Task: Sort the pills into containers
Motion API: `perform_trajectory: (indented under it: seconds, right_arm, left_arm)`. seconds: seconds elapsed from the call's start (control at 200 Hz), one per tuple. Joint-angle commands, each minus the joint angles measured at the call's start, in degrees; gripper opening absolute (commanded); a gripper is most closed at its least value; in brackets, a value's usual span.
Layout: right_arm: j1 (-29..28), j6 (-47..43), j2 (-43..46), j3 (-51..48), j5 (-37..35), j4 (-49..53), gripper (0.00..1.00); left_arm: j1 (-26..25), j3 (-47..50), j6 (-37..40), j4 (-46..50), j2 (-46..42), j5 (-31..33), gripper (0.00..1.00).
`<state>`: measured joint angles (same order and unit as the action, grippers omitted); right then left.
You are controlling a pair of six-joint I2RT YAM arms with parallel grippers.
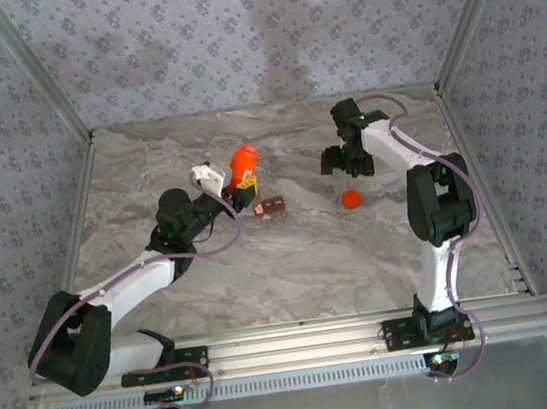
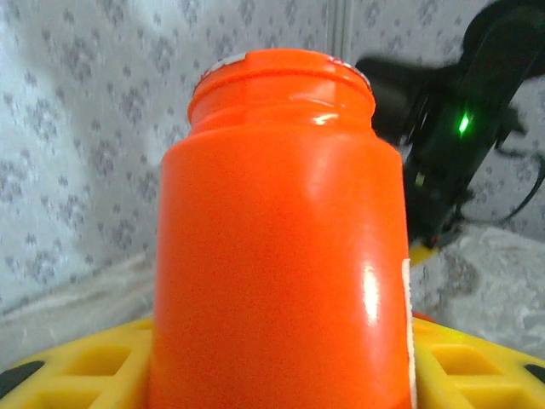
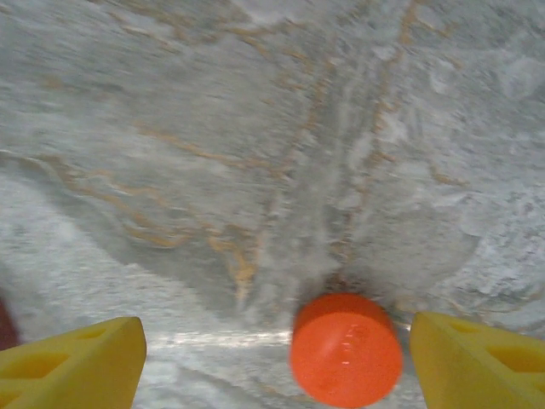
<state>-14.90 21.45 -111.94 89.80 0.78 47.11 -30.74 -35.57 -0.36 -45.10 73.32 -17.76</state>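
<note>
Soft, even light; glare on the orange bottle point(image 2: 281, 256) at four o'clock; worktop point(image 3: 255, 128) blurred in the right wrist view.

**Count in: three single items, one pair**

One bright orange cylindrical plastic bottle point(image 1: 243, 164) is counted. One round orange plastic cap point(image 3: 346, 349) is logged. One dark reddish-brown rectangular strip of joined compartments point(image 1: 272, 207) is noted, its compartments too small to be counted. Two black-and-white robot arms are tallied: left arm point(image 1: 137, 278), right arm point(image 1: 440, 205).

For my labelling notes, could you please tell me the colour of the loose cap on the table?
The cap is bright orange; right wrist view.
</note>
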Motion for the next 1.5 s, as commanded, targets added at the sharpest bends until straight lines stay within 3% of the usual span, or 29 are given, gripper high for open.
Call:
perform_trajectory:
  seconds: [0.0,0.555,1.039,1.389,1.494]
  right_arm:
    - [0.0,-2.2,-1.9,-1.1,-2.9,4.1,0.83]
    - [-0.2,-2.8,-2.1,-8.8,-3.1,1.8,0.73]
    - [-0.8,-3.4,-2.9,-7.0,-2.7,1.8,0.66]
    - [-0.8,-3.9,-3.5,-7.6,-1.5,1.3,0.57]
    - [-0.8,-4.0,-3.0,-8.1,-1.0,1.0,0.49]
  left_arm:
    - [-0.9,-3.6,2.8,-1.1,-2.5,0.4,0.00]
    - [-3.8,-7.3,5.1,0.2,-2.7,0.4,0.00]
    - [-4.3,-7.1,5.1,0.8,-2.2,0.4,0.00]
    - [-4.5,-7.0,5.0,0.6,-2.0,0.5,0.00]
    - [-4.6,-6.5,4.6,0.0,-1.9,0.5,0.00]
